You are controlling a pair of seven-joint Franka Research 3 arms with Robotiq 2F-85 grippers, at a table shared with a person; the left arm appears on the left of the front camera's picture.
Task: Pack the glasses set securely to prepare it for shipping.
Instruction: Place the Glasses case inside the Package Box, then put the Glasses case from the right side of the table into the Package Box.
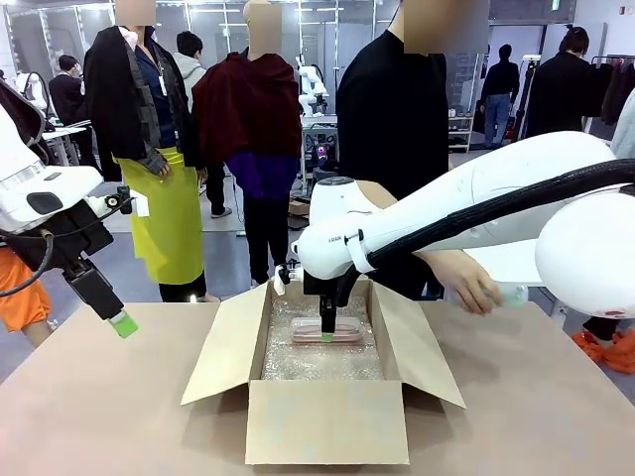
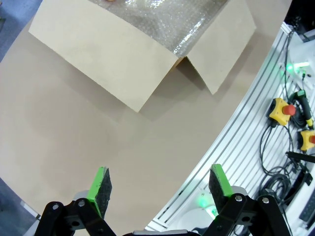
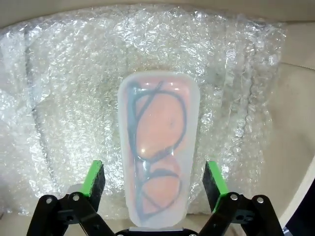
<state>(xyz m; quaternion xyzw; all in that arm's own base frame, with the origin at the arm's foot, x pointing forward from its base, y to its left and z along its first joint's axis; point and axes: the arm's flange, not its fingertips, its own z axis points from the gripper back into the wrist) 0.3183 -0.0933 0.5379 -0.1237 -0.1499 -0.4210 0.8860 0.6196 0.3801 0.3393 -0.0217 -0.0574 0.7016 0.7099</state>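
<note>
Bright even light, soft shadows, curved wide-angle edges

We see a big, flat, light brown desk (image 1: 99, 397). One cardboard box (image 1: 327, 421) sits on it, near the middle. The box is open, and its four flaps fold out wide, left, right, front and back. The desk around the box is bare. On the robot's side, the desk ends at a silver rail (image 2: 246, 132) with long grooves.

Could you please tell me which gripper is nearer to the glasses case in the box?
Right. The right gripper stands open astride the glasses case; the left gripper hangs open outside the box, to its left.
</note>
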